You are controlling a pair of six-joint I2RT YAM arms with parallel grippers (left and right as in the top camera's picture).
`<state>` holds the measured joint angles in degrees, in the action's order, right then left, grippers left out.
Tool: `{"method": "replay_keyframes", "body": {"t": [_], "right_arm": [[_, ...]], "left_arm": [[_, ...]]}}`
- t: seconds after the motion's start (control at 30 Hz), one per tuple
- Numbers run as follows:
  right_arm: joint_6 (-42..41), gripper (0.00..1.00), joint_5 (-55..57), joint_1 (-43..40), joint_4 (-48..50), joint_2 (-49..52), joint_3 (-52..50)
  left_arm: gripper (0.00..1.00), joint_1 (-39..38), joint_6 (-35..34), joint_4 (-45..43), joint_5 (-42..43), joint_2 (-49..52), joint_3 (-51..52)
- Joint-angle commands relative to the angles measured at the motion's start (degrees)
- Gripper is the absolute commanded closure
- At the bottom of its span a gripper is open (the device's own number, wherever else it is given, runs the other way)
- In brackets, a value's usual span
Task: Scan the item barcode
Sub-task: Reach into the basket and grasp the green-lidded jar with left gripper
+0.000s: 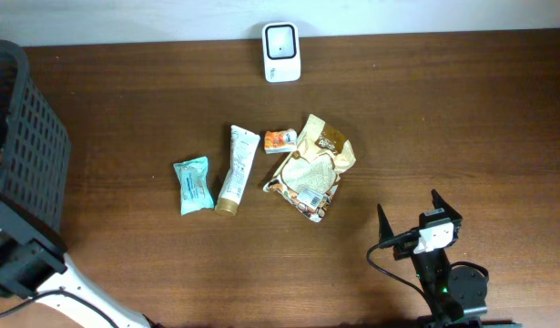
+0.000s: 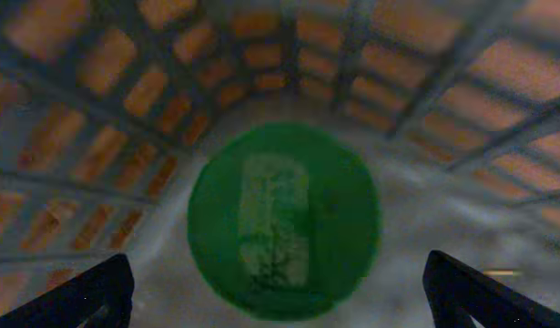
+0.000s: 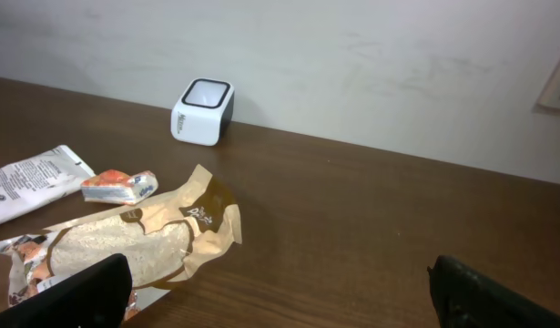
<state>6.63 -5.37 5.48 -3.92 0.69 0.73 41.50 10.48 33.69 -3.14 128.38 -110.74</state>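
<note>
From overhead, the right gripper (image 1: 408, 210) stood spread wide with nothing between its fingers. The snack bag (image 1: 311, 167), which I took for the item to scan, lay flat on the table (image 1: 462, 118), ahead of those jaws and off to their left, apart from them. Its long axis ran roughly away from the jaws, leaning a little right at the far end. The scanner (image 1: 281, 53) sat farther ahead, beyond the bag. An orange sachet (image 1: 280, 140) lay just beside the bag's far left corner, with a tube (image 1: 236, 170) and a teal packet (image 1: 193, 185) farther left. Nothing stood between the jaws and the bag. The left arm was over by the basket (image 1: 25, 137), well apart from the bag, so the right arm looked the nearer one

In the left wrist view, the left gripper (image 2: 278, 273) gaped fully and held nothing. A blurred green disc (image 2: 284, 219) lay beyond the jaws, centred between them, on the basket floor

In the right wrist view, the open, empty jaws had the bag low on their left side and the scanner ahead-left past it
</note>
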Motion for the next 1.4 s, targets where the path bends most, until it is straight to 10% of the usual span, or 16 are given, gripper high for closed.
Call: {"method": "replay_keyframes", "body": {"t": [0.0, 0.2, 0.37, 0.5, 0.67, 0.8, 1.0, 1.37], "right_arm": [[0.0, 0.02, 0.5, 0.5, -0.2, -0.3, -0.4], [0.0, 0.02, 0.5, 0.5, -0.2, -0.3, -0.4], [0.0, 0.02, 0.5, 0.5, -0.2, -0.3, -0.4], [0.0, 0.02, 0.5, 0.5, -0.2, -0.3, -0.4], [0.0, 0.02, 0.5, 0.5, -0.2, -0.3, -0.4], [0.0, 0.01, 0.5, 0.5, -0.2, -0.3, -0.4], [0.0, 0.02, 0.5, 0.5, -0.2, -0.3, -0.4], [0.0, 0.02, 0.5, 0.5, -0.2, -0.3, -0.4]], "left_arm": [[0.01, 0.6, -1.9, -0.2, -2.9, 2.6, -1.0], [0.00, 0.6, -1.9, -1.4, -2.7, 3.6, -1.0], [0.15, 0.5, -2.1, -1.8, -2.0, 4.2, -1.0], [0.52, 0.5, -2.1, -1.9, -2.1, 4.2, -1.0], [0.52, 0.5, -2.1, -2.0, -2.1, 4.2, -1.1], [0.47, 0.4, -2.1, -1.6, -2.1, 3.9, -1.4], [0.01, 0.4, -2.2, -2.4, -2.1, 3.4, -1.8], [0.01, 1.1, 0.8, -8.5, 0.1, 7.5, -1.8]]}}
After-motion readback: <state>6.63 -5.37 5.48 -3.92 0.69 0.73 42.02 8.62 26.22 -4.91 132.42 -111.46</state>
